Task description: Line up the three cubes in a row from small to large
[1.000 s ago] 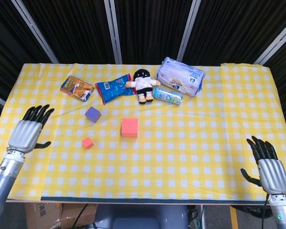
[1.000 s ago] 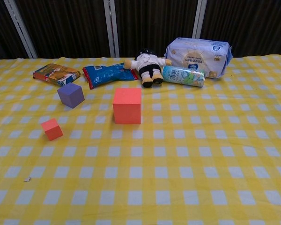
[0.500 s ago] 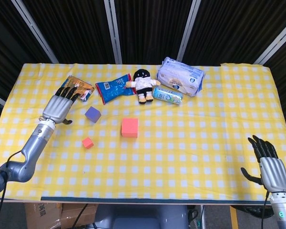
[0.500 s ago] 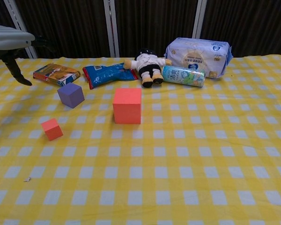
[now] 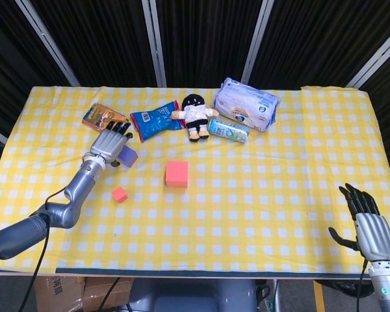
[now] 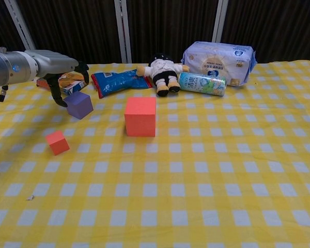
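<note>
Your left hand (image 5: 109, 147) hangs over the purple cube (image 6: 79, 105), its fingers (image 5: 120, 129) spread and pointing toward the far edge of the bench (image 5: 266, 214). From the head view it covers only a small part of the cube; from the chest view the thumb drops beside the cube's left face and the palm sits just above it. You cannot tell from either view whether any finger actually touches the cube, and nothing is pinched.

Your right hand (image 5: 372, 225) sits at the near right corner of the bench, well apart from everything, fingers apart and holding nothing.

The three cubes lie on the yellow checked cloth (image 6: 222, 170) in the left half of the bench. The small red cube (image 6: 57, 142) is nearest you and furthest left. The purple cube, the middle size, lies further back, just to its right. The large red cube (image 6: 140, 116) stands to the right of both, roughly between them in depth. They form a loose triangle, none touching another.

Behind the cubes, along the far side, you have a snack box (image 5: 101, 117) partly behind your left hand in the chest view, a blue snack bag (image 6: 119, 81), a plush doll (image 6: 164, 70), a can (image 6: 202, 83) lying on its side and a pack of tissues (image 6: 219, 58).
</note>
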Robot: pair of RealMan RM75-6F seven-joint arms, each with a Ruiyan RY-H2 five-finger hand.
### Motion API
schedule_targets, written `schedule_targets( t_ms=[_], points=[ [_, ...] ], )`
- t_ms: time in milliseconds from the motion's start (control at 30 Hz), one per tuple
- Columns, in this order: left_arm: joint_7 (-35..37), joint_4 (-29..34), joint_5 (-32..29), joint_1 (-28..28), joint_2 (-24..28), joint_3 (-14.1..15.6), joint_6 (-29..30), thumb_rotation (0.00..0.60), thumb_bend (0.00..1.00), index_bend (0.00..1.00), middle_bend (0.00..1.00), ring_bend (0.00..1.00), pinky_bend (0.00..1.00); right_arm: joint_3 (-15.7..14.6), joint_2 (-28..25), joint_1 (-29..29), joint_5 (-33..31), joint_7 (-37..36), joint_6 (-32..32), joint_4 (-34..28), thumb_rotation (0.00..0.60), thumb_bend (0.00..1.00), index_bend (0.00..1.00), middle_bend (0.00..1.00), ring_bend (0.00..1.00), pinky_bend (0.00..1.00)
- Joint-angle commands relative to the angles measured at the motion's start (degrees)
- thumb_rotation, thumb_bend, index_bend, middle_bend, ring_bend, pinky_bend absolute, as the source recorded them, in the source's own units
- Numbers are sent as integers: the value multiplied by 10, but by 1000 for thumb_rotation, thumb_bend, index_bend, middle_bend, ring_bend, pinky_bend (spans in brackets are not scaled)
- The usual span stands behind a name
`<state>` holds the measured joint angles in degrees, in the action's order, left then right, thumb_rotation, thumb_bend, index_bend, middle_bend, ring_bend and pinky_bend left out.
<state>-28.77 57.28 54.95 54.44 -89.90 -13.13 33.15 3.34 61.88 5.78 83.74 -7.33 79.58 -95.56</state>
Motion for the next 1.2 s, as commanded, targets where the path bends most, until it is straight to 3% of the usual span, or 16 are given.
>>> schedule_targets(
  t_ms=[33, 333, 467, 667, 900, 1000, 1067, 1200],
  points=[
    [-3, -18, -9, 10, -14, 10, -9, 600, 220, 241, 0, 0, 0, 0, 0, 0, 0, -1, 0, 0, 600, 344, 0, 0, 0, 0],
    [0, -50, -23, 19, -36, 27, -16, 600, 249, 294, 0, 0, 0, 0, -1, 1, -1, -2, -1, 0, 600, 345, 0, 0, 0, 0],
    [2, -57, -27, 20, -40, 32, -14, 600, 320, 366, 0, 0, 0, 0, -1, 1, -1, -2, -1, 1, 600, 344, 0, 0, 0, 0],
    [8, -35, -33, 17, -39, 28, 11, 600, 361, 422, 0, 0, 0, 0, -1, 1, 0, -2, 0, 1, 600, 345, 0, 0, 0, 0],
    [-18, 87, -114, 11, -10, 3, 72, 600, 361, 429, 0, 0, 0, -1, 0, 0, 1, 1, 1, 1, 600, 344, 0, 0, 0, 0],
    [-76, 163, -193, 21, 4, 2, 113, 600, 361, 430, 0, 0, 0, -1, 0, 0, 3, 2, 2, 1, 600, 345, 0, 0, 0, 0],
    [-146, 233, -273, 36, 15, 9, 172, 600, 361, 431, 0, 0, 0, -2, -1, 0, 4, 1, 4, 0, 600, 344, 0, 0, 0, 0],
    [-217, 288, -351, 59, 18, 14, 241, 600, 361, 432, 0, 0, 0, -2, 0, -1, 6, -1, 5, 1, 600, 345, 0, 0, 0, 0]
  ],
)
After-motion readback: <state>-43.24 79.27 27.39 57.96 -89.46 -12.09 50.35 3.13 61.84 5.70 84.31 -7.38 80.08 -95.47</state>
